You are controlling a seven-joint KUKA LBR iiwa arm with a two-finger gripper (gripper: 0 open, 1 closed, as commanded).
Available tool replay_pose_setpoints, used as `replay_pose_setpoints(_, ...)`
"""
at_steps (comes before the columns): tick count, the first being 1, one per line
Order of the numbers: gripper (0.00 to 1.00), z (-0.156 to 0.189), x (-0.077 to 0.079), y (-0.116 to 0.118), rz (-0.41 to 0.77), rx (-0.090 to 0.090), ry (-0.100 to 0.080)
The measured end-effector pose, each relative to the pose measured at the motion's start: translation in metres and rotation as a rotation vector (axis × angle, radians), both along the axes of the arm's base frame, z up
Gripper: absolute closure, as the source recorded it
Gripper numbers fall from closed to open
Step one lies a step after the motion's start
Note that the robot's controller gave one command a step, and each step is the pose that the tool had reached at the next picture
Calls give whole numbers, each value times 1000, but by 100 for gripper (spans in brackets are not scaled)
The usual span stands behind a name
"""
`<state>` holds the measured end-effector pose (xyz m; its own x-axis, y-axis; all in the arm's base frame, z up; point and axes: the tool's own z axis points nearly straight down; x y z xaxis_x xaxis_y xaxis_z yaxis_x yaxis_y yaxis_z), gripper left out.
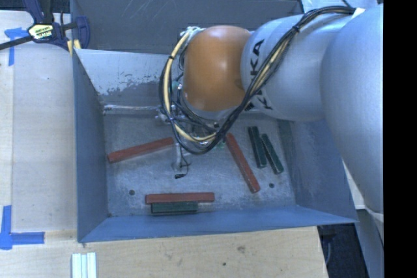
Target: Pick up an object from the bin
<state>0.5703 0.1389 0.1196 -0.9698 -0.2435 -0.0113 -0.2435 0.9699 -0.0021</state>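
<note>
My gripper (180, 167) hangs below the orange cover, low over the bin floor near the middle. A long reddish-brown stick (139, 150) lies just to its left, slanting up toward the gripper, with its right end close beside it. Another reddish-brown stick (243, 164) lies to the right, slanting down and away. Nothing shows in the gripper's grasp.
Two dark green sticks (258, 146) (273, 154) lie side by side at the right of the floor. Near the front wall a brown stick (180, 197) lies flat with a dark green stick (174, 208) right below it. The arm and its cables cover the bin's back right.
</note>
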Motion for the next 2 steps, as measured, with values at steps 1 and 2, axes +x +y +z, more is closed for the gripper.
replay_pose_setpoints(1,100,-49,10,40,141,1,7)
replay_pose_setpoints(2,100,-49,10,40,140,1,7)
